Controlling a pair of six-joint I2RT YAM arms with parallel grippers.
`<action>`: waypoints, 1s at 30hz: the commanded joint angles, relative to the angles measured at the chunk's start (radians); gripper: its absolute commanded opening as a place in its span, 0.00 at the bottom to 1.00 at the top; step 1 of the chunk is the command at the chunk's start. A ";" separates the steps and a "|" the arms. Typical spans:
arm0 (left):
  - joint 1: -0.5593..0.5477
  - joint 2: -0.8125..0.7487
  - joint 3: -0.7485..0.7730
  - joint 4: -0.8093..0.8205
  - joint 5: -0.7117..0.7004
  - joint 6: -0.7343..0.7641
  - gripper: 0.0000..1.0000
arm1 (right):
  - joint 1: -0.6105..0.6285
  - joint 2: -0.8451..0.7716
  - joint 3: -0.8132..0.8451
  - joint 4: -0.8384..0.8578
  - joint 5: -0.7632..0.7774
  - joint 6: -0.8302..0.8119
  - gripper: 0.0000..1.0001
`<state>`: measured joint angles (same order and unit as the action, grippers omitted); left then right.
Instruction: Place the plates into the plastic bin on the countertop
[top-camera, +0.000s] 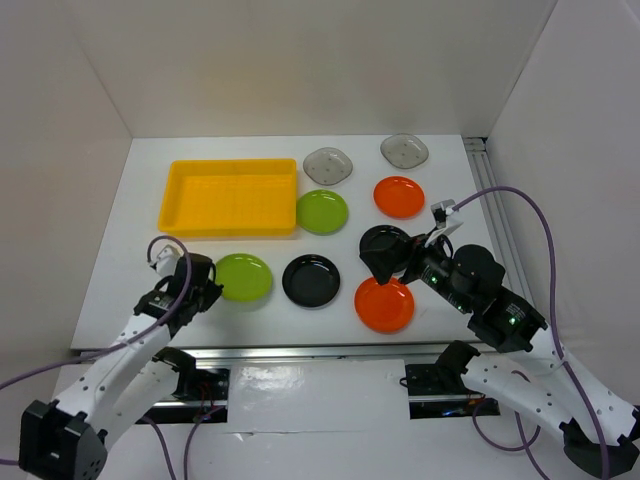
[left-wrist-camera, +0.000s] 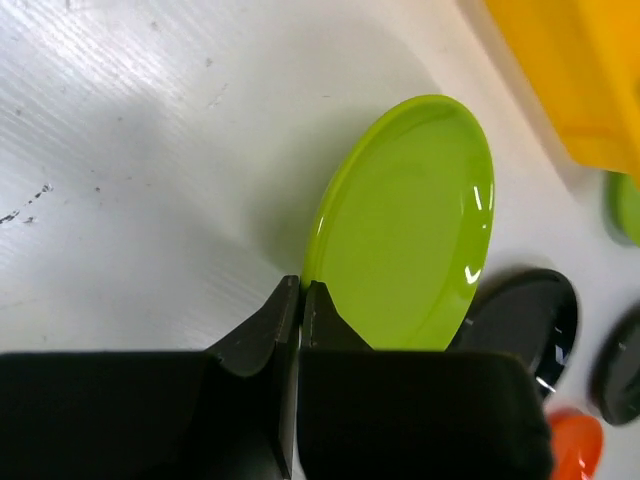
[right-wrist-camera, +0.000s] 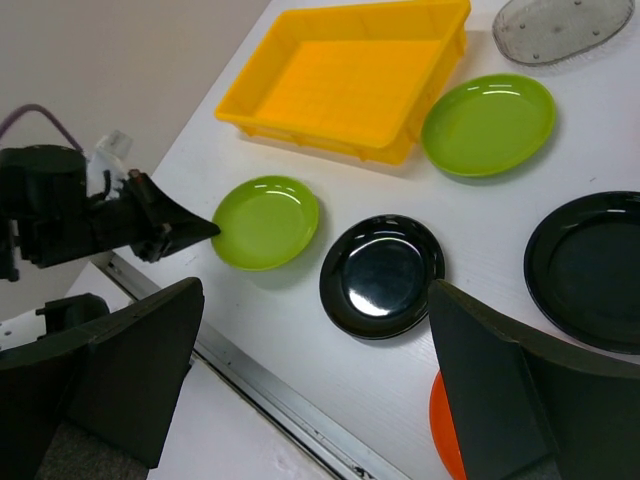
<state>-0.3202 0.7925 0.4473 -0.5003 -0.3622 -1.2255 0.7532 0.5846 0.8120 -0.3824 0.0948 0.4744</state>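
White walls (top-camera: 80, 100) box in a plain white countertop (top-camera: 140, 240), with a metal rail (top-camera: 300, 352) along its front edge. Biggest thing on it is one yellow bin (top-camera: 230, 228), back left. Now the plates: eight, all outside the bin, seven lying on the countertop and the near lime one held up off it.

- **Grey, two:** left grey plate (top-camera: 328, 165) and right grey plate (top-camera: 404, 151), both at the back.
- **Orange, two:** far orange plate (top-camera: 399, 197) and near orange plate (top-camera: 384, 304).
- **Black, two:** left black plate (top-camera: 311, 280) and right black plate (right-wrist-camera: 590, 270), the latter partly under the right arm.
- **Lime, two:** far lime plate (top-camera: 322, 212) just beside the bin, and near lime plate (top-camera: 243, 277).

Left gripper (left-wrist-camera: 300, 295) has its fingers pinched on the near lime plate's rim. Right gripper (right-wrist-camera: 315, 290) hangs above the countertop, fingers spread wide, gripping nothing.
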 joint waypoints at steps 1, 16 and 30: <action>-0.016 -0.075 0.150 -0.107 0.005 0.080 0.00 | 0.006 -0.008 0.036 -0.009 0.017 -0.002 1.00; 0.079 0.483 0.797 0.061 -0.003 0.273 0.00 | 0.006 0.090 0.010 0.111 0.066 -0.020 1.00; 0.274 0.890 0.900 0.239 0.144 0.342 0.00 | -0.003 0.077 -0.011 0.088 0.077 -0.039 1.00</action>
<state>-0.0795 1.6699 1.3304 -0.3771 -0.2554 -0.9138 0.7532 0.6716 0.8055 -0.3405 0.1513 0.4511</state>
